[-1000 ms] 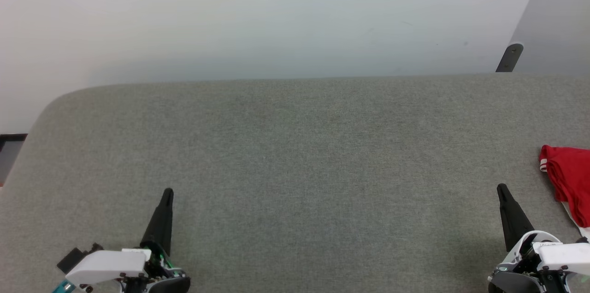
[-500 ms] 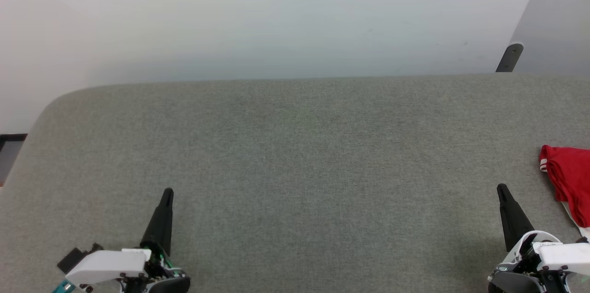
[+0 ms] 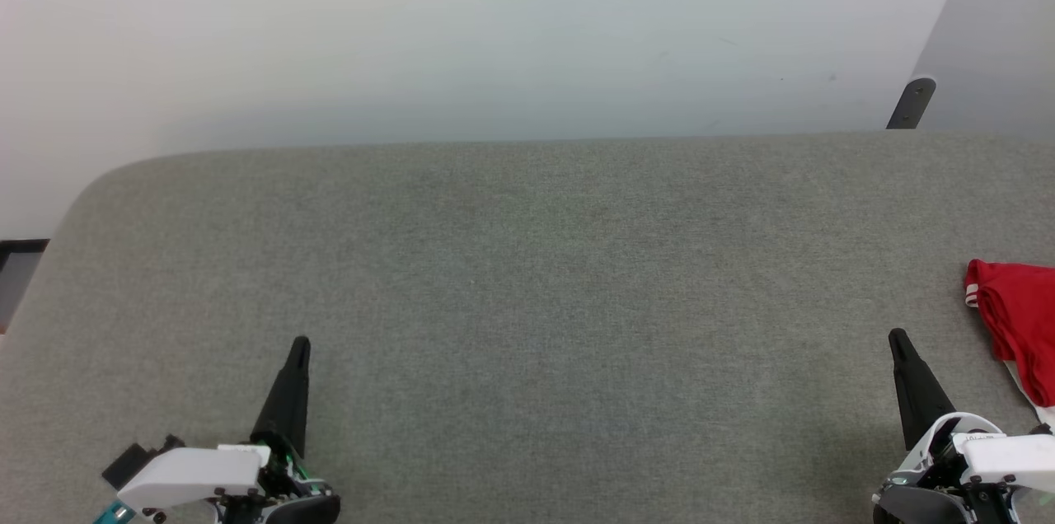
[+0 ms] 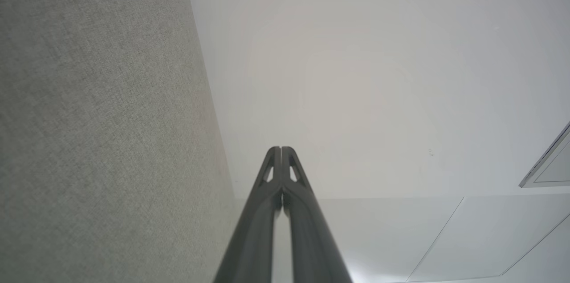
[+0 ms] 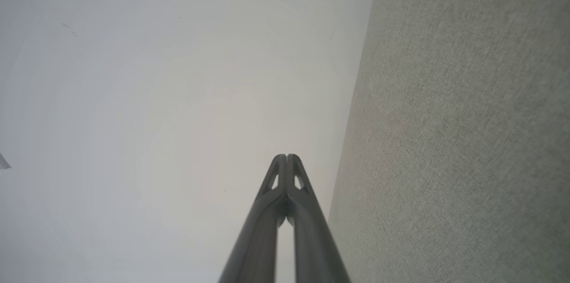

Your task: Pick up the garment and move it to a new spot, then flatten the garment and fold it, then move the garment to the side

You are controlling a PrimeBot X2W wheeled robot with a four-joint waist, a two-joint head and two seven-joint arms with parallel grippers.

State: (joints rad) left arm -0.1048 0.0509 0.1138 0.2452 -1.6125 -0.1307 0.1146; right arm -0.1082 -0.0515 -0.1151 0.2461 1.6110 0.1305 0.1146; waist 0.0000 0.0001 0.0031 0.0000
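Note:
The garment (image 3: 1020, 320), red with a striped red-white trim and a bit of white cloth below, lies bunched at the right edge of the grey table (image 3: 527, 277), partly cut off by the head view's border. My right gripper (image 3: 898, 340) is shut and empty, just left of the garment and apart from it. My left gripper (image 3: 300, 345) is shut and empty at the lower left, far from the garment. In the left wrist view the left gripper (image 4: 281, 149) has its fingers pressed together; the right gripper (image 5: 286, 157) looks the same in the right wrist view.
A pale wall (image 3: 461, 30) rises behind the table's far edge. A grey panel with a dark bracket (image 3: 911, 102) stands at the upper right. The table's rounded left corner (image 3: 91, 186) drops off beside a dark strip of floor.

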